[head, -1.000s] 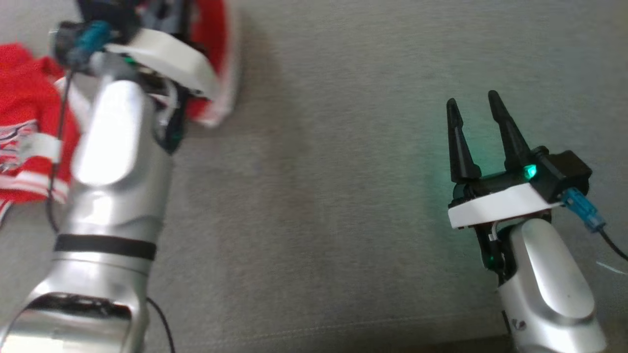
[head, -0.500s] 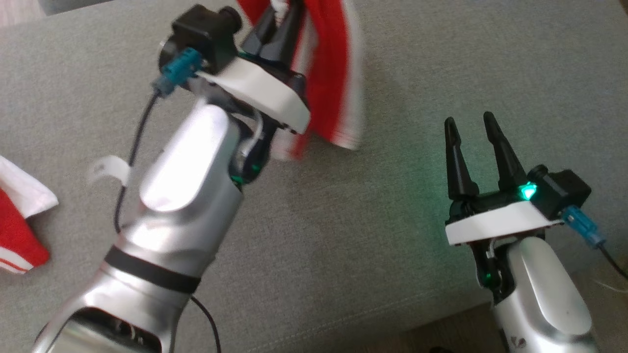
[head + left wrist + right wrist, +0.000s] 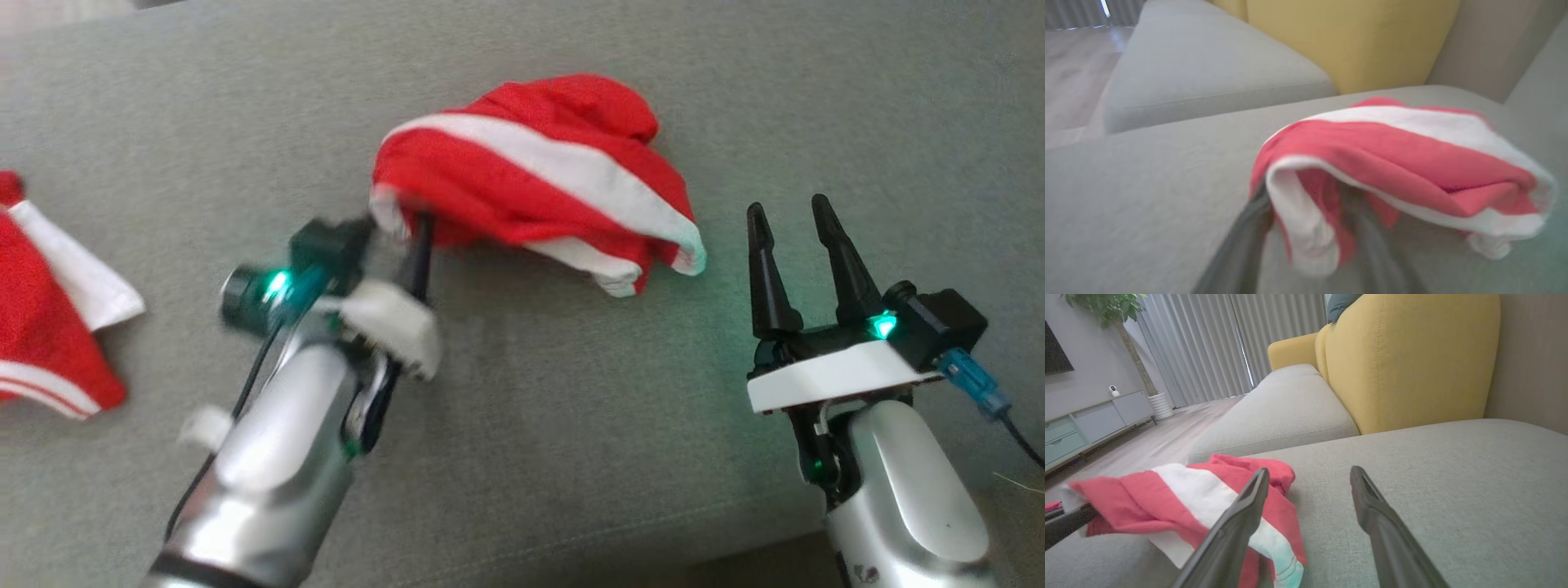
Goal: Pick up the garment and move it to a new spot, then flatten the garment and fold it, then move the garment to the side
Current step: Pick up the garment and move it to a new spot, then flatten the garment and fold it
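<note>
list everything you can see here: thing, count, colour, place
garment: one, red with white stripes, bunched mid sofa seat
second garment: one, red and white, seat's left edge in head view
sofa seat: one, grey, under both
backrest cushion: one, yellow, behind seat
curtains: grey, far wall
plant: one, green, beside curtains
left gripper: one, dark, at garment's edge, blurred
right gripper: one, dark, open, empty, right of garment

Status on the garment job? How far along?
Done, apparently: garment is set down, bunched, on the cushion. In hand: left claw at its white hem, jaws parted; right claw open, empty, beside it. Left: flatten, fold, move aside.
</note>
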Available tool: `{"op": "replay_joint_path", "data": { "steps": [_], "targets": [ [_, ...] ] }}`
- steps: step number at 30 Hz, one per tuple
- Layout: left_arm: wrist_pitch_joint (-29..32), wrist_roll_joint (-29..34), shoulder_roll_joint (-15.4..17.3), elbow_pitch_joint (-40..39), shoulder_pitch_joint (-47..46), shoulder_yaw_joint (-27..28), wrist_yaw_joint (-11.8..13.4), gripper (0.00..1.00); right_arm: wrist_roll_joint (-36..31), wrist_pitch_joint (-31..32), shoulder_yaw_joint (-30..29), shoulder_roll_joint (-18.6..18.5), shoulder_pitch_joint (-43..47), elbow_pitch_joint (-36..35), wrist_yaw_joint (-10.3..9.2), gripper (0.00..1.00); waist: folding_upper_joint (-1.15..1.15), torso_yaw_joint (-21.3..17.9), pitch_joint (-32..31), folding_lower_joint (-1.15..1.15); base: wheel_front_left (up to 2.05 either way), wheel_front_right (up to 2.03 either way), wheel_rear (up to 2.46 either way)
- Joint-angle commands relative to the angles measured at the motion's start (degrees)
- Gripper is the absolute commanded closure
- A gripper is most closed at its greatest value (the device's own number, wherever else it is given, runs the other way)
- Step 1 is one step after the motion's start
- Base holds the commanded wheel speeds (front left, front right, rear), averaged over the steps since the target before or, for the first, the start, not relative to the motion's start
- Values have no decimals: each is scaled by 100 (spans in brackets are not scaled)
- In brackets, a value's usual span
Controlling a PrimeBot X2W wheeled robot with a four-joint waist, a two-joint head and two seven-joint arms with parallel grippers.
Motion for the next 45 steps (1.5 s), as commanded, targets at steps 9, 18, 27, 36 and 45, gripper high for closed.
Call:
{"op": "replay_joint_path", "data": {
  "steps": [9,18,27,36,45],
  "targets": [
    [-33,479,271,-812,1088,1192,211,0,-90,-61,95,28,29,28,43,0,0,478,-359,0,0,0,0],
    [-33,848,91,-1548,2023,2130,162,0,-161,-61,-66,28,290,179,43,0,0,813,-756,0,0,0,0],
    [-33,1075,-81,-1760,2696,2831,35,0,-247,-61,-204,28,571,295,43,0,0,1016,-1162,0,0,0,0],
    [-33,1304,-204,-1772,3235,3138,-129,0,-515,-61,-360,28,809,497,43,0,0,1042,-1466,0,0,0,0],
    [-33,1436,-277,-1865,3523,3192,-162,0,-625,-61,-404,28,963,453,43,0,0,1000,-1578,0,0,0,0]
  ]
}}
